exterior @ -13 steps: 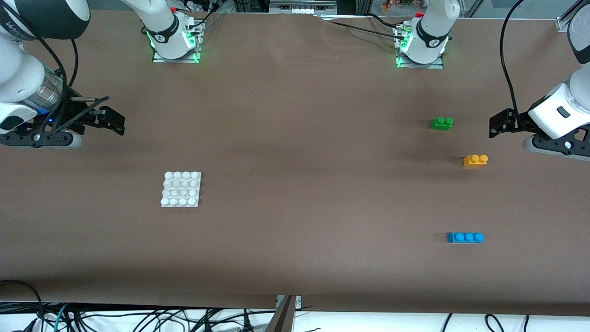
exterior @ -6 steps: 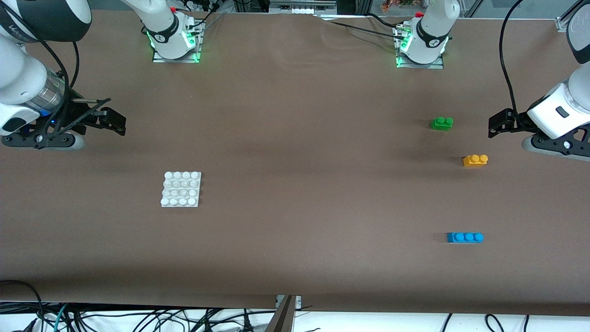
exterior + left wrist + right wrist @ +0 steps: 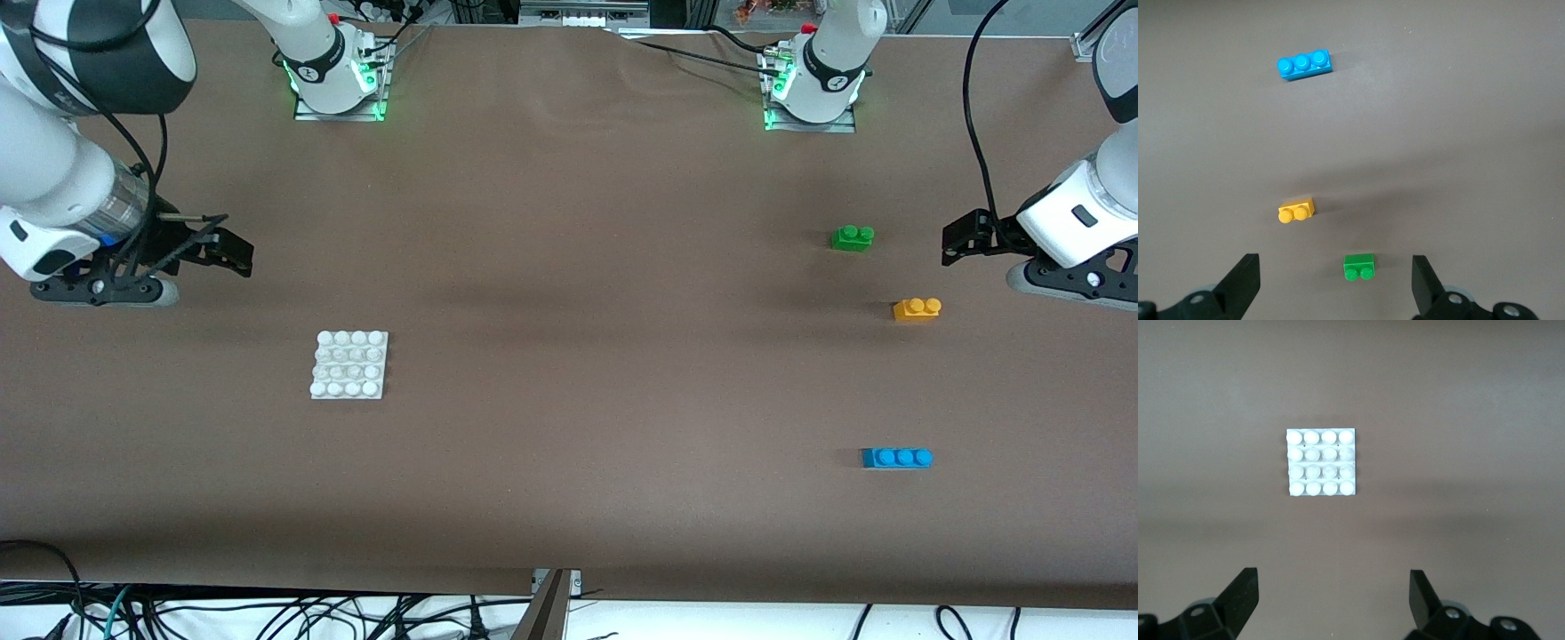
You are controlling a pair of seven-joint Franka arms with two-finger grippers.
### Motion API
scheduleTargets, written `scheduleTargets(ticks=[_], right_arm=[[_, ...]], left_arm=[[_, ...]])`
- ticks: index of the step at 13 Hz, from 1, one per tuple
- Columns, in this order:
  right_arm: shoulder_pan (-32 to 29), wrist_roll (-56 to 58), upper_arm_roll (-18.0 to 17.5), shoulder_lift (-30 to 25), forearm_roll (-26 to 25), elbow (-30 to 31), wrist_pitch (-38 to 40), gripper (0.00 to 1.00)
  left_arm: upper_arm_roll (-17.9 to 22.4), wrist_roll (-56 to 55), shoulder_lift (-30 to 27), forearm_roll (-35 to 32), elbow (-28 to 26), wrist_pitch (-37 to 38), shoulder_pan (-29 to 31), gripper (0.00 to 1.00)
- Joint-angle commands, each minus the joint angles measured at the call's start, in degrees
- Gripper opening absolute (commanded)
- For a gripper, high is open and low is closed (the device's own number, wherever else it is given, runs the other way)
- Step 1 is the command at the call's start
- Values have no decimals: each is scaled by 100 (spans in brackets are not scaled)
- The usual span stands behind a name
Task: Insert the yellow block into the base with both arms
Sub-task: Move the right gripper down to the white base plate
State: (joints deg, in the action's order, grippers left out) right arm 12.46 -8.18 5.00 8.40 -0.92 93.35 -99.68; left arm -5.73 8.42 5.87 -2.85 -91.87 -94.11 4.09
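I see the yellow block (image 3: 917,308) lying at the left arm's end, the left gripper (image 3: 960,242) at its one o'clock, wide. The right gripper (image 3: 233,252), wide, hangs at eleven o'clock of the base (image 3: 349,364).

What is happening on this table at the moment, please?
Nothing is held yet. The yellow block lies on the table toward the left arm's end, between a green brick and a blue brick. The white base lies toward the right arm's end. The left gripper and the right gripper are both open, each above the table at its own end.
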Motion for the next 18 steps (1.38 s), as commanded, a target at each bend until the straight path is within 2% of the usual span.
scheduleTargets(ticks=[1, 6, 9, 18], right_arm=[[-33, 89, 19, -102, -40, 419, -410, 100], [-33, 45, 124, -76, -40, 1491, -1781, 100], [-33, 19, 124, 178, -40, 1958, -2632, 100], [-7, -210, 89, 1760, 22, 2047, -4708, 99]], left_arm=[[-7, -16, -51, 154, -32, 42, -13, 100], [-16, -16, -51, 154, -32, 42, -4, 100], [-7, -7, -51, 154, -32, 42, -4, 100], [-16, -16, -51, 154, -32, 42, -4, 100]])
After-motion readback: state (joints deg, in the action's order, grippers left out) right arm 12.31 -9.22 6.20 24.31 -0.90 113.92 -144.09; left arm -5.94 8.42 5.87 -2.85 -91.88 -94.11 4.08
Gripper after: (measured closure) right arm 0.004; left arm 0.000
